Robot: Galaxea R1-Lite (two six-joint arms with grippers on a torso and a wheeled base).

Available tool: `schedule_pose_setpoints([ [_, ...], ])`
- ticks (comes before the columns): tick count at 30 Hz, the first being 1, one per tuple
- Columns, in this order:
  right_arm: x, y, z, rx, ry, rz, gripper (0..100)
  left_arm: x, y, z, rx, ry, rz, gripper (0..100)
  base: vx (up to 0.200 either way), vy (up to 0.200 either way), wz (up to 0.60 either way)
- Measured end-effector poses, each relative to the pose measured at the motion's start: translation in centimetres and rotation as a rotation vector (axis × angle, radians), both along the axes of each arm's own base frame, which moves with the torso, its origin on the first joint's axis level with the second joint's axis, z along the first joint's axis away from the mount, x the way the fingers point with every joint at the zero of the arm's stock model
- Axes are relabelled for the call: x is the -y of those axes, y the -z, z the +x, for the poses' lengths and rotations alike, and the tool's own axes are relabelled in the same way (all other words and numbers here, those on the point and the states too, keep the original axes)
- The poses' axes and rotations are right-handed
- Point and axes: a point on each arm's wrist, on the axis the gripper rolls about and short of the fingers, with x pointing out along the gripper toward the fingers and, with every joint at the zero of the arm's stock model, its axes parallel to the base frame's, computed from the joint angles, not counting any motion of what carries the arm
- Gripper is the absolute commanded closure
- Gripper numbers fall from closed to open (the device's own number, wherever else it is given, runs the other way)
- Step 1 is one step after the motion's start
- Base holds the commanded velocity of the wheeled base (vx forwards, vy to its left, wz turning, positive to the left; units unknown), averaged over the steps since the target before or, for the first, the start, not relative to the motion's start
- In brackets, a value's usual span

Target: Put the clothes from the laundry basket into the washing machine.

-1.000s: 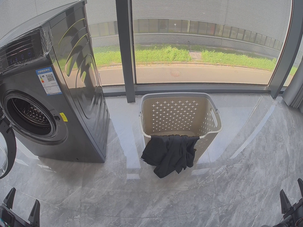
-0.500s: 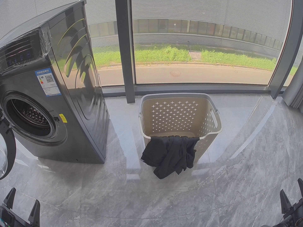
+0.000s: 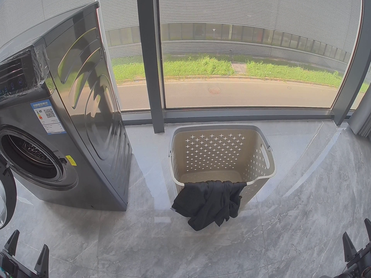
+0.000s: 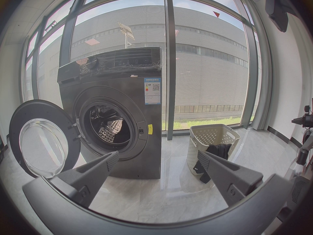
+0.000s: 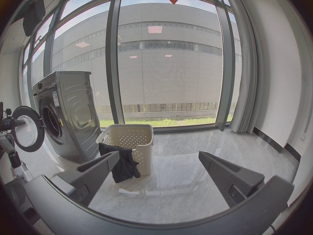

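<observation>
One black cloth garment (image 3: 208, 207) hangs over near rim of beige perforated plastic basket (image 3: 267, 157), right of dark grey washer (image 3: 92, 120) w/ open door (image 4: 44, 137). Left gripper (image 4: 157, 154), right gripper (image 5: 158, 154) both spread, empty. Approach step prob; next: reach, pinch garment.

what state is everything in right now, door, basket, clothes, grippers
dark grey front-loading washing machine, round glass door swung fully open
beige perforated plastic laundry basket, upright on the floor
black cloth garment, draped over the basket's near rim, hanging outside
left gripper, jaws open, empty
right gripper, jaws open, empty
</observation>
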Motion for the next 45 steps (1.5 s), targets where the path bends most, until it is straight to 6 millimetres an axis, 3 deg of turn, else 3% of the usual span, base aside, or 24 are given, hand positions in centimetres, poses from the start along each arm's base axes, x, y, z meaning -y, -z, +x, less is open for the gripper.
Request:
schedule_pose_setpoints([
  [7, 0.0, -0.6, -0.1, 0.043, 0.004, 0.006, 0, 0.0, 0.0, 0.0, 0.000, 0.000, -0.003, 0, 0.000, 0.000, 0.00],
  [11, 0.0, -3.0, -0.9, 0.117, -0.021, 0.007, 0, 0.0, 0.0, 0.0, 0.000, 0.000, -0.001, 0, 0.000, 0.000, 0.00],
  [17, -0.2, -4.3, -0.8, -0.021, -0.170, 0.028, 0, 0.0, 0.0, 0.0, 0.000, 0.000, 0.000, 0, 0.000, 0.000, 0.00],
  [30, -1.1, -4.7, 5.2, -0.369, -0.441, 0.073, 0, 0.0, 0.0, 0.0, 0.000, 0.000, 0.001, 0, 0.092, 0.000, 0.00],
  [45, -2.7, -3.3, 11.2, -0.596, -0.505, 0.127, 0, 0.0, 0.0, 0.0, 0.000, 0.000, 0.001, 0, 0.000, 0.000, 0.00],
])
